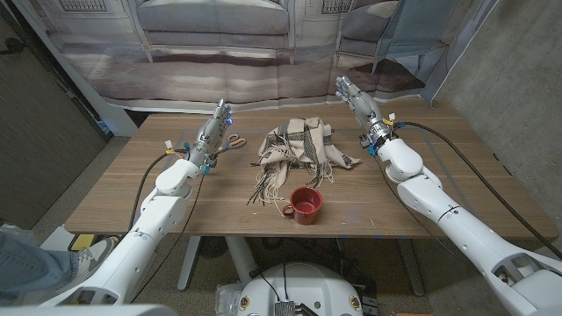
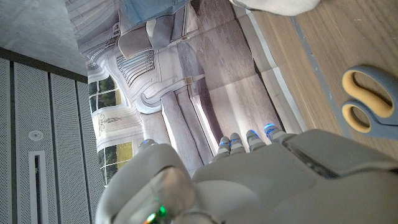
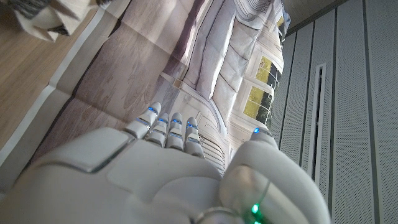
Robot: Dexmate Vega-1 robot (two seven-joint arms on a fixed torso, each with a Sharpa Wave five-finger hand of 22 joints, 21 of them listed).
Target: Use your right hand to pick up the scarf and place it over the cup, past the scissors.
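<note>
A beige and brown striped scarf [image 1: 299, 147] lies crumpled at the table's middle, its fringe trailing toward the front; a corner of the scarf [image 3: 43, 15] shows in the right wrist view. A red cup [image 1: 306, 204] stands just in front of it, near the fringe. Orange-handled scissors [image 1: 235, 140] lie left of the scarf, and the scissors [image 2: 368, 102] show beside my left hand. My right hand [image 1: 358, 98] is raised over the far right of the table, fingers stretched out, holding nothing. My left hand [image 1: 216, 125] is raised beside the scissors, fingers straight, empty.
The wooden table [image 1: 132, 193] has bare surface at left, right and along the front. A printed backdrop [image 1: 219, 53] hangs behind the far edge. A person's shoe and trouser leg [image 1: 53, 263] show at the bottom left, off the table.
</note>
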